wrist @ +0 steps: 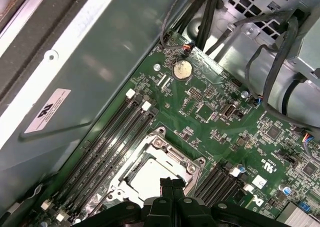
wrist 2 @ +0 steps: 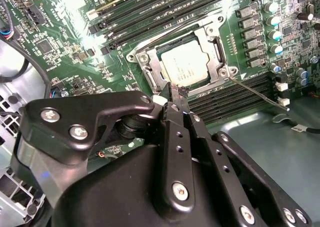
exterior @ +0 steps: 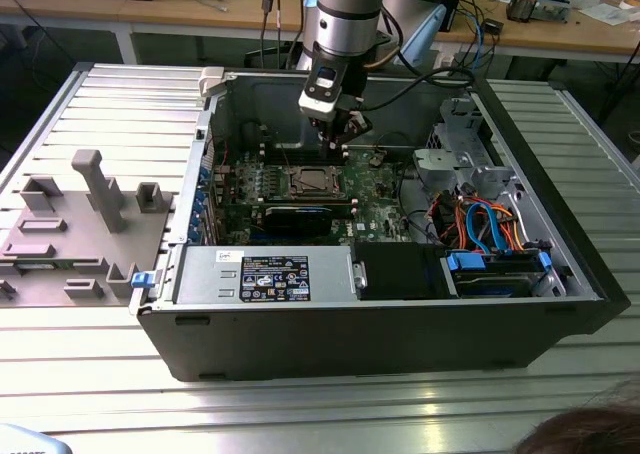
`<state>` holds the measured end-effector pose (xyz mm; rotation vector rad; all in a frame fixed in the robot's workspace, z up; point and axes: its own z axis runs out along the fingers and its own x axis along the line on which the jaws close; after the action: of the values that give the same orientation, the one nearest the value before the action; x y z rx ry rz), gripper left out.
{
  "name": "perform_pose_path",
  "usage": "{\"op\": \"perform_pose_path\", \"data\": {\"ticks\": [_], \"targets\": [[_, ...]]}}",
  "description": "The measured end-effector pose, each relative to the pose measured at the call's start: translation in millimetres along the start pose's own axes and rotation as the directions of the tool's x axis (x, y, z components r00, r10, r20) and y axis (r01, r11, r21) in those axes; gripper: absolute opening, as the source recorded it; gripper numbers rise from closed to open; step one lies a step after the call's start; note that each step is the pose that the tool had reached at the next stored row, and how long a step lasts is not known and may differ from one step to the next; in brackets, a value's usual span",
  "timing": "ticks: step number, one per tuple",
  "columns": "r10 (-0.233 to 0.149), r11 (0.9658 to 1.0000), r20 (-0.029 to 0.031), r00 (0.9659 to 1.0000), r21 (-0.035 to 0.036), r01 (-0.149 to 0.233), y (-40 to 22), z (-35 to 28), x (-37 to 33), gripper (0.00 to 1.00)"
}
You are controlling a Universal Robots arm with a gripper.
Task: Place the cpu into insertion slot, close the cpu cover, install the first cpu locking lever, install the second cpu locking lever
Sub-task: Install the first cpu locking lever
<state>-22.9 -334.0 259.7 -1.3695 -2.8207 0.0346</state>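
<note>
Ribbed metal counter [exterior: 100,394] is topped by an open computer case [exterior: 400,344]. Arm [exterior: 345,14] is dropped steeply into the case, with the hand [exterior: 338,142] pointed down near the insertion slot [exterior: 312,181]. In the second wrist view the fingers [wrist 2: 179,112] are seen pressed together with nothing gripped, tips at the slot's edge. Cpu [wrist 2: 186,67] is seated in the slot, with the cpu cover [wrist 2: 218,57] laid flat around it. One thin lever rod [wrist 2: 260,92] is seen sticking out from the slot's corner.

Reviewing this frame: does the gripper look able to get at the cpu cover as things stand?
Probably yes. The gripper hangs right at the edge of the cpu cover, which lies flat around the cpu. No cable or card crosses between them, so the way looks free.
</note>
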Motion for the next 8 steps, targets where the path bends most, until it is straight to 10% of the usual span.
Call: {"op": "perform_pose_path", "data": {"ticks": [8], "targets": [[-0.042, 0.9991, 0.0010, 0.9991, -0.0001, 0.042, 0.0, 0.0, 0.0, 0.11]]}}
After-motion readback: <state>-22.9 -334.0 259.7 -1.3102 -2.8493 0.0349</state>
